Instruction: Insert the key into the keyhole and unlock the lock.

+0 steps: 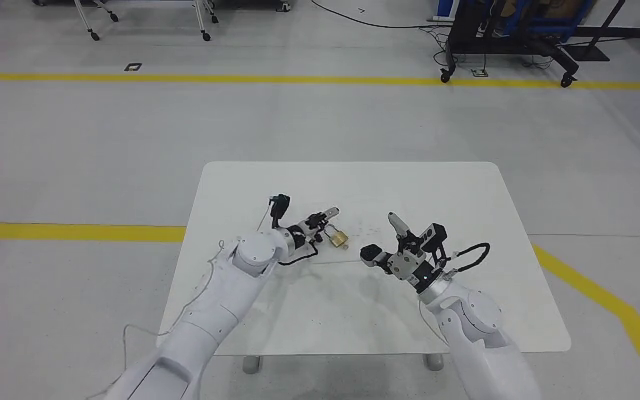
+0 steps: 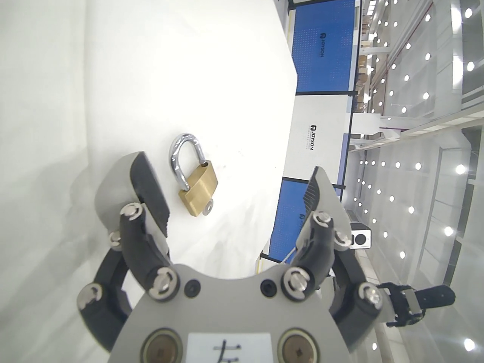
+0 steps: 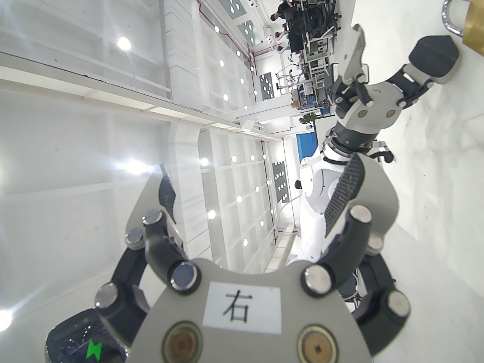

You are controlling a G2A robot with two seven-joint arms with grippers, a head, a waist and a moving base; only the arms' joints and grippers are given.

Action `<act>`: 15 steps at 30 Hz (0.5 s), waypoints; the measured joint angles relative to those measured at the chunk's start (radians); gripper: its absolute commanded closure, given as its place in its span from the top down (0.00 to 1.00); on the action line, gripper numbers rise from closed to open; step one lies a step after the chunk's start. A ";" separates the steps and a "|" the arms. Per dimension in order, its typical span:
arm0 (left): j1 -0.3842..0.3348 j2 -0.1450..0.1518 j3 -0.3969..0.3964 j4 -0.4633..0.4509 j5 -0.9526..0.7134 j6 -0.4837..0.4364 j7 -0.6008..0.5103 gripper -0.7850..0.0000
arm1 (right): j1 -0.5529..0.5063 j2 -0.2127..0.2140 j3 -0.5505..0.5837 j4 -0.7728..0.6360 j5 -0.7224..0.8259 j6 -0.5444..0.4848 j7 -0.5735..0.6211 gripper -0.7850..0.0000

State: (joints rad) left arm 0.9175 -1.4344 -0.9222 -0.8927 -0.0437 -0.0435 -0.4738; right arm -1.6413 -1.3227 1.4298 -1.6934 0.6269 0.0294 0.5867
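Lock [image 2: 198, 190], brass, flat near desk [image 1: 450, 200] centre. Left end effector [image 2: 227, 169] spread just beside it; right end effector [image 3: 261, 169] spread, nearby.

Pretty plain room: pale grey floor [image 1: 150, 140] with a yellow line [image 1: 300, 78] across the upper part of the frame, white table [image 1: 430, 190] in the middle, a wheeled metal stand [image 1: 201, 18] upper left, dark cart [image 1: 510, 45] upper right. Blue panels [image 2: 325, 50] and rows of ceiling lights [image 2: 427, 56] further off.
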 measured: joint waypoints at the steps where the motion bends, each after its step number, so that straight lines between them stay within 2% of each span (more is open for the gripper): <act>1: 0.010 0.006 -0.001 -0.024 0.042 -0.016 0.028 1.00 | 0.000 0.000 0.000 0.000 0.000 0.000 0.000 1.00; 3: 0.032 0.016 -0.006 -0.076 0.120 -0.030 0.086 1.00 | 0.000 0.000 0.004 -0.003 -0.005 -0.006 -0.006 1.00; 6: 0.095 0.039 -0.037 -0.205 0.237 -0.032 0.165 1.00 | -0.020 0.001 0.038 -0.027 0.011 -0.085 -0.033 1.00; 9: 0.182 0.068 -0.096 -0.378 0.348 0.006 0.217 1.00 | -0.064 0.006 0.105 -0.060 0.061 -0.178 -0.017 1.00; 13: 0.334 0.108 -0.190 -0.671 0.568 0.110 0.290 1.00 | -0.134 0.007 0.189 -0.117 0.098 -0.316 -0.040 1.00; 15: 0.401 0.120 -0.223 -0.791 0.680 0.165 0.329 1.00 | -0.152 0.007 0.202 -0.136 0.110 -0.345 -0.041 1.00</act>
State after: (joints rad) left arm 1.3187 -1.3141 -1.1456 -1.6835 0.6363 0.1214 -0.1448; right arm -1.7936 -1.3156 1.6317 -1.8299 0.7366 -0.3152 0.5454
